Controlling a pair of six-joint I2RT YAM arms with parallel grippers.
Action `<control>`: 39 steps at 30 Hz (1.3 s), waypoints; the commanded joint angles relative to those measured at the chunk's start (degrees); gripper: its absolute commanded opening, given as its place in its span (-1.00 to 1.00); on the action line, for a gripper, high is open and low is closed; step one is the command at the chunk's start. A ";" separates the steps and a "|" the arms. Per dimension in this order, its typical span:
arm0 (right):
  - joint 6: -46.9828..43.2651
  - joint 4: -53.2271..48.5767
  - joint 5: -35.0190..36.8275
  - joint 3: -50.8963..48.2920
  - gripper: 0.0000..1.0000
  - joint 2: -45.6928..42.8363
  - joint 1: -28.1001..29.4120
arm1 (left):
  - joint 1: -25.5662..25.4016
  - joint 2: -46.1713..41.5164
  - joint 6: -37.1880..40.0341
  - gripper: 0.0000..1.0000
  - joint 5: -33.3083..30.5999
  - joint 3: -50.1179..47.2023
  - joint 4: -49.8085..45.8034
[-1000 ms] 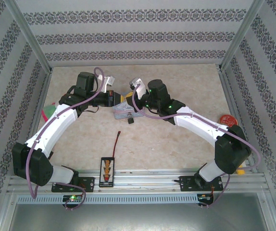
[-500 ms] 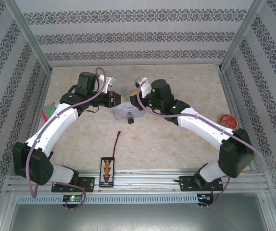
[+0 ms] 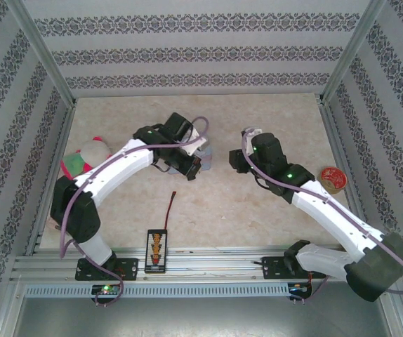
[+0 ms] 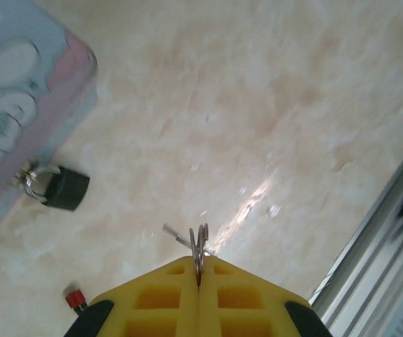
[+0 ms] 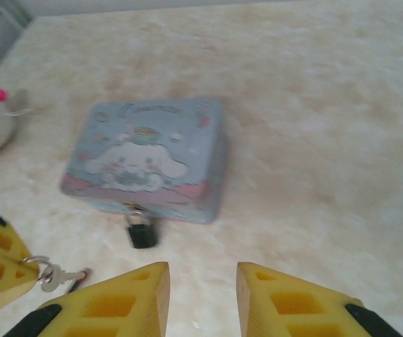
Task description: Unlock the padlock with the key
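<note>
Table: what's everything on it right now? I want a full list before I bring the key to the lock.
Tin: one, pale blue with a cartoon picture, middle of the table.
Padlock: one, dark body with a silvery shackle, at the tin's near edge.
Key: one, silvery, on a ring, pinched in the left gripper.
Plush toy: one, white, pink and green, left side of the table.
Round tub: one, red top, right side of the table.
Box: one, black with coloured markings, near edge between the arm bases.
Cable: one, red, just beyond the box.
Left gripper: yellow, shut on the key.
Right gripper: yellow, open, in the air to the right of the padlock.
</note>
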 commanded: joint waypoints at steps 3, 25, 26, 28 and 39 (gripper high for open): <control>5.10 -5.87 6.90 -3.01 -0.29 -4.40 -3.35 | -3.26 4.99 5.42 -1.00 -7.13 1.04 -6.96; 4.89 -6.20 9.06 -4.51 -0.16 -8.14 -5.34 | -10.45 24.93 10.99 -1.00 -7.00 9.29 0.08; 4.85 -6.25 9.05 -4.45 -0.16 -8.25 -5.34 | -10.63 25.48 11.52 -1.00 -6.65 9.90 0.03; 4.87 -6.34 9.06 -4.61 -0.16 -8.68 -5.34 | -10.93 26.86 12.69 -1.00 -5.95 11.10 -0.34; 5.57 -7.69 10.06 -4.74 -0.14 -9.37 -5.34 | -11.21 26.37 11.59 -0.14 0.14 12.01 0.15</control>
